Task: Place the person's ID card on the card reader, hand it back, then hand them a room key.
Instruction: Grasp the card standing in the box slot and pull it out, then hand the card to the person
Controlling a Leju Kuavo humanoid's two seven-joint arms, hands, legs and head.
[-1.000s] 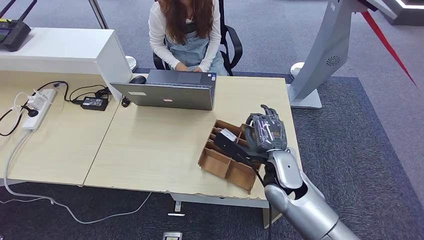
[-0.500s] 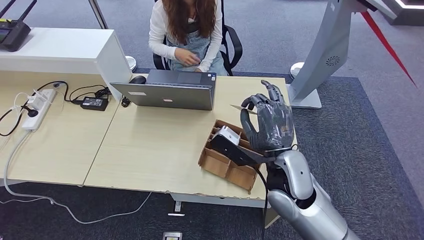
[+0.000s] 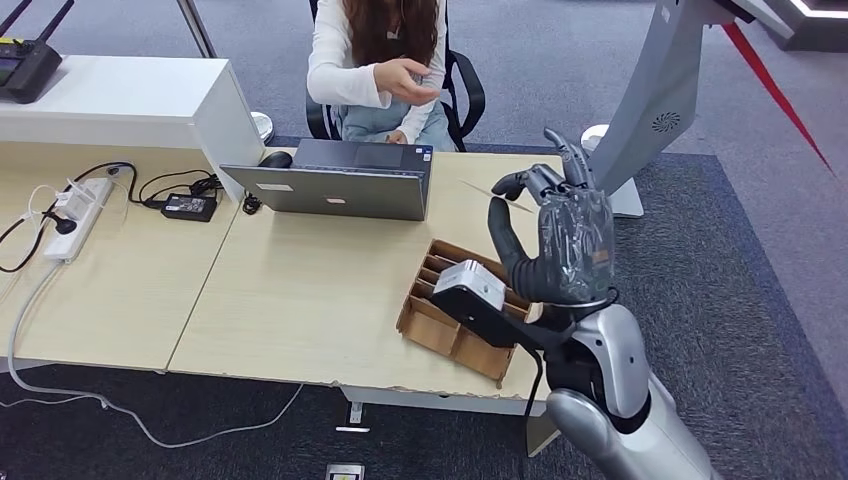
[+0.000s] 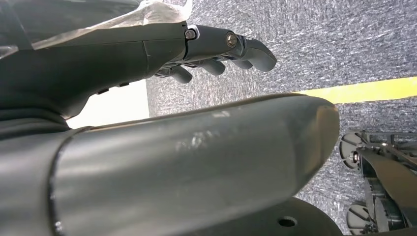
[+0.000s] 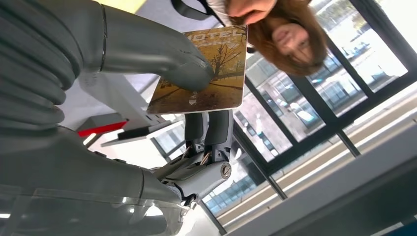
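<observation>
While the right robot hand [image 3: 555, 235] pinches a room key [image 5: 201, 69], only open air separates it from the person's hand [image 3: 405, 80]

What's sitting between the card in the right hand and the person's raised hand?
In the head view, only bare desk corner and air separate the card pinched by the right hand from the person's hand; the laptop lies left of that line.

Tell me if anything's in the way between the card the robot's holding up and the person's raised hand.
Nothing visible blocks it. The right hand pinches the room key card above the table's far edge; the laptop sits lower and to the side, and only open air separates the card from the person's hand.
</observation>
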